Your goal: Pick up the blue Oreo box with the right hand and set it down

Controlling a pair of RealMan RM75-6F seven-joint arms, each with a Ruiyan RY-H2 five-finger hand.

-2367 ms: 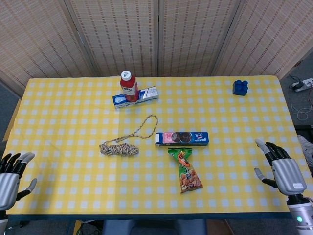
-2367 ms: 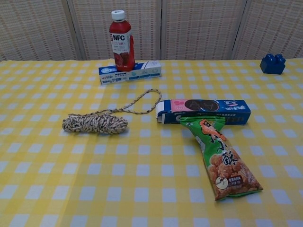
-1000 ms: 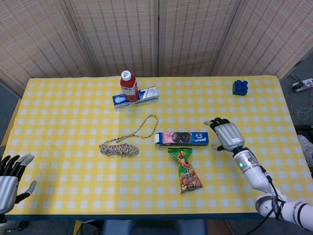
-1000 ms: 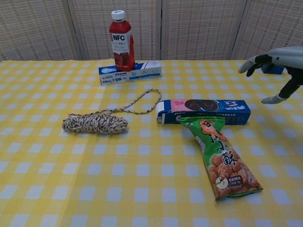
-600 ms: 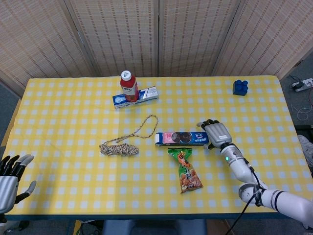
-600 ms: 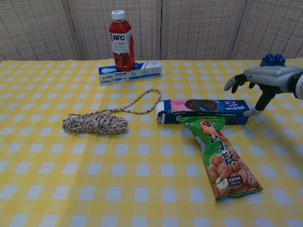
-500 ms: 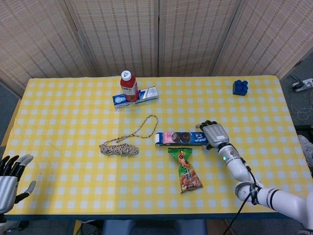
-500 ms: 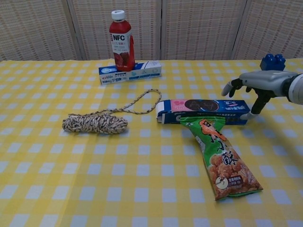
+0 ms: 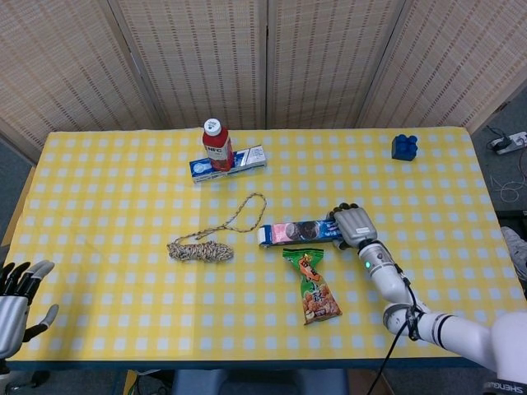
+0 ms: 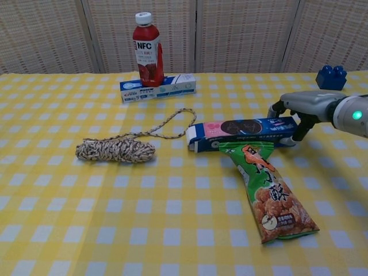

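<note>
Yellow-and-white checked cloth covers the desk (image 9: 99, 164), which carries six things, one of each kind. From left to right: the left robot hand (image 9: 16, 296), released with fingers spread, at the desk's near left corner; one bundle of speckled rope (image 9: 202, 249) with a loose loop trailing toward the back; one red juice bottle (image 9: 217, 144) standing upright on one white-and-blue toothpaste box (image 9: 239, 163); one blue Oreo box (image 9: 300, 232) lying lengthwise near the desk's middle; one green snack bag (image 9: 313, 286) just in front of it, its top edge touching the box; and one blue toy brick (image 9: 403, 146) far back on the right. The right robot hand (image 9: 352, 225) is grasping the Oreo box at its right end, fingers over the far side and thumb on the near side.

Only the head view takes in the left robot hand and the whole right forearm. The chest view, set lower, shows the label on the juice bottle (image 10: 146, 50), the right hand's thumb pressed against the Oreo box (image 10: 244, 131), and a green light on the wrist.
</note>
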